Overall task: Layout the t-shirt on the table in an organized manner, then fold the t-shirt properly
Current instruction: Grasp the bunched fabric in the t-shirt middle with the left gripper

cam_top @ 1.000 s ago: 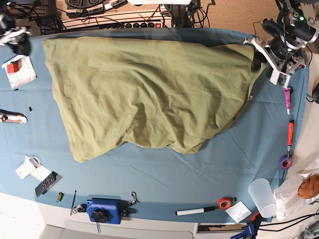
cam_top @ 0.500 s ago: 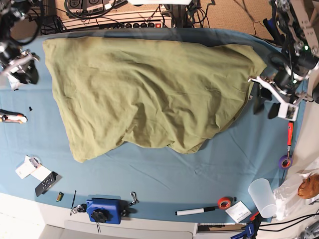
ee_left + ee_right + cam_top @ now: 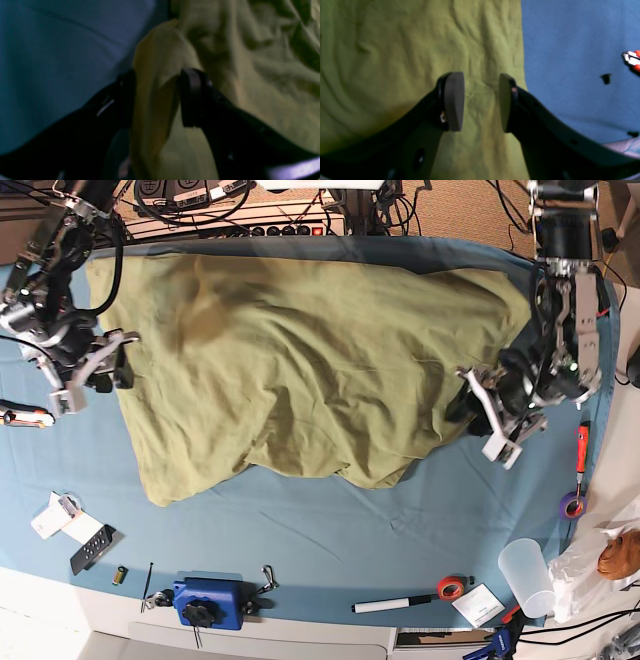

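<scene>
Sprawling across the far half of the table (image 3: 330,520), the t-shirt (image 3: 300,360) is a broad, lopsided slab of soft olive cotton, finely wrinkled, one corner sagging toward the near side. Above its edge, the left gripper (image 3: 156,97) hovers with nothing between its dark pads — jaws parted, cloth not pinched. At the opposite edge, the right gripper (image 3: 481,101) hovers part open over creased fabric, its matte, rounded pads (image 3: 453,100) just beside the smooth blue cover.
</scene>
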